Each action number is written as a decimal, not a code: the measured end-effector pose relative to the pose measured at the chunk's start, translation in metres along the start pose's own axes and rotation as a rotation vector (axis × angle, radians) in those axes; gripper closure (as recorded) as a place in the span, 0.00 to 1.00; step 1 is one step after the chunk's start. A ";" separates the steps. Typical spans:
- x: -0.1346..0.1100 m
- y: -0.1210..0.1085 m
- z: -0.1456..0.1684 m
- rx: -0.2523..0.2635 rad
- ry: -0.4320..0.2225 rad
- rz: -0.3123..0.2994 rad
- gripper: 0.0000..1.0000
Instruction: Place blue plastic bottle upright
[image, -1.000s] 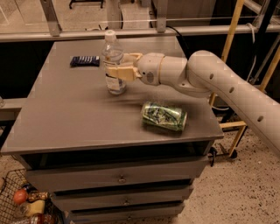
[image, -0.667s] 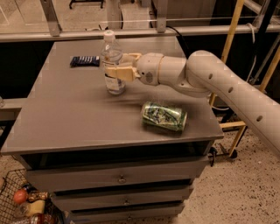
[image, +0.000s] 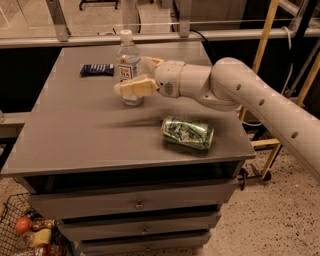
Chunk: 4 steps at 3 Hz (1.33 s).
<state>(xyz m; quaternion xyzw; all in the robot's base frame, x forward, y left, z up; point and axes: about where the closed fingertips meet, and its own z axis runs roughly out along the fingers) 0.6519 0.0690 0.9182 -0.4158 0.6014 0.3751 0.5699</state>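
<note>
Presently the gripper (image: 132, 76) is at the blue plastic bottle (image: 129, 52), toward the far side of the grey table (image: 75, 135). Clamped or loose: loose. The bottle stands upright, white cap on top. A dark blue packet (image: 97, 69) lies near it, on the side away from the arm. A green-patterned can (image: 187, 132) lies on its side, nearer the front edge.

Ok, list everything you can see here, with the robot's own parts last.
clear plastic bottle with white cap and pale blue label: one, clear, upright at the tabletop's back
green-patterned metal can: one, green, on its side, front right
flat dark blue packet: one, dark blue, back left
grey drawer cabinet: one, grey, bearing all three
wire basket: one, dark, on the floor, lower left
white robot arm: one, white, reaching in from the right
gripper: one, cream, open at the bottle
</note>
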 end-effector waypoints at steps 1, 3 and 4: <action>0.000 0.000 0.000 0.000 0.000 0.000 0.00; -0.027 0.015 -0.042 0.077 0.108 -0.073 0.00; -0.037 0.025 -0.083 0.156 0.140 -0.088 0.00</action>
